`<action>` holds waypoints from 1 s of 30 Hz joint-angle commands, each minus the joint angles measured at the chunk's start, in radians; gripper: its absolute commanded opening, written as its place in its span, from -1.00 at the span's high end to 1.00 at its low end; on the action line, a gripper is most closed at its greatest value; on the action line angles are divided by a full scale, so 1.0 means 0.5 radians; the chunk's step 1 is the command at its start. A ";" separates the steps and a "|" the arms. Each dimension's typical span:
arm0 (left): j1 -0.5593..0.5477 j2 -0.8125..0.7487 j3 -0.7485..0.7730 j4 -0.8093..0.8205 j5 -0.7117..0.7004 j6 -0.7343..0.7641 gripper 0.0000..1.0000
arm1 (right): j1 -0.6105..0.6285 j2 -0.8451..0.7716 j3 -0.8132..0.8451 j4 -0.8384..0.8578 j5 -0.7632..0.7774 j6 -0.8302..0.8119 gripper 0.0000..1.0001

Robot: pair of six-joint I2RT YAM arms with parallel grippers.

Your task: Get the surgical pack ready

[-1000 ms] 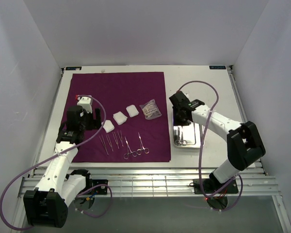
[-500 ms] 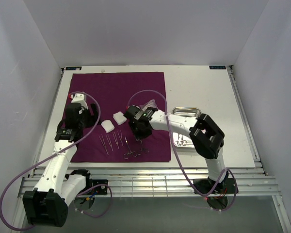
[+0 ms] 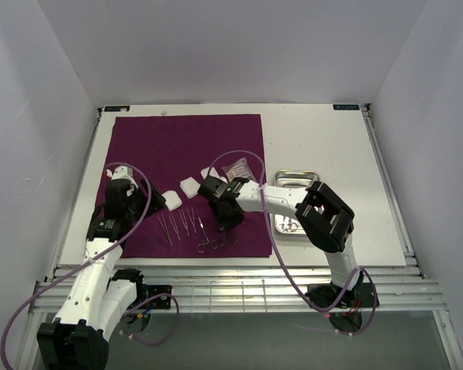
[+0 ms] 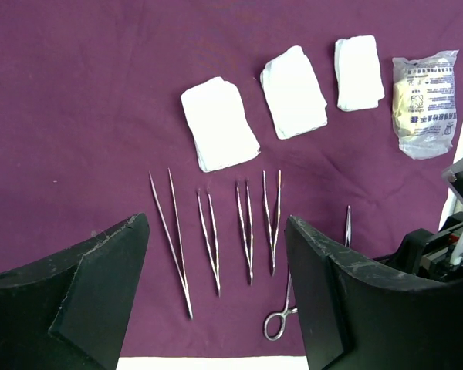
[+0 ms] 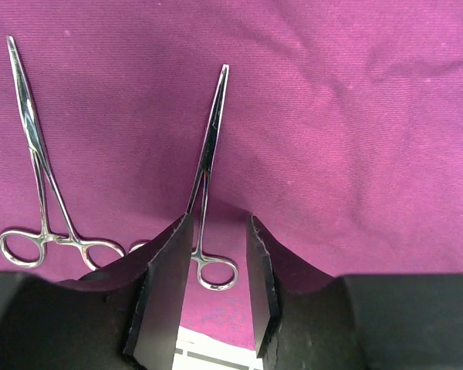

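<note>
Cloth: deep purple, woven, lightly creased, flat on table. On it are 3 squarish white gauze pads, 4 slim steel tweezers and 2 ring-handled hemostats. Right gripper jaws narrow, straddling 1 hemostat's handle. Left gripper jaws wide, empty. Shiny tray beside cloth.

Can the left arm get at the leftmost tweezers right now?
Probably yes. The left gripper hangs open facing the leftmost tweezers, which lie flat on the purple cloth, apart from their neighbours; the right gripper is farther right, at a ring-handled clamp.
</note>
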 commanded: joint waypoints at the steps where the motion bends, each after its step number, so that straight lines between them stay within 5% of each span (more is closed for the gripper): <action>1: 0.005 -0.043 -0.013 0.008 -0.002 -0.072 -0.62 | 0.024 0.020 0.036 0.009 0.041 0.035 0.21; 10: 0.005 -0.027 0.042 0.394 -0.272 0.827 -0.72 | 0.048 0.048 0.100 0.006 0.001 0.020 0.28; 30: 0.005 -0.024 0.033 0.407 -0.245 0.904 -0.74 | 0.054 0.170 0.063 -0.044 -0.039 0.057 0.38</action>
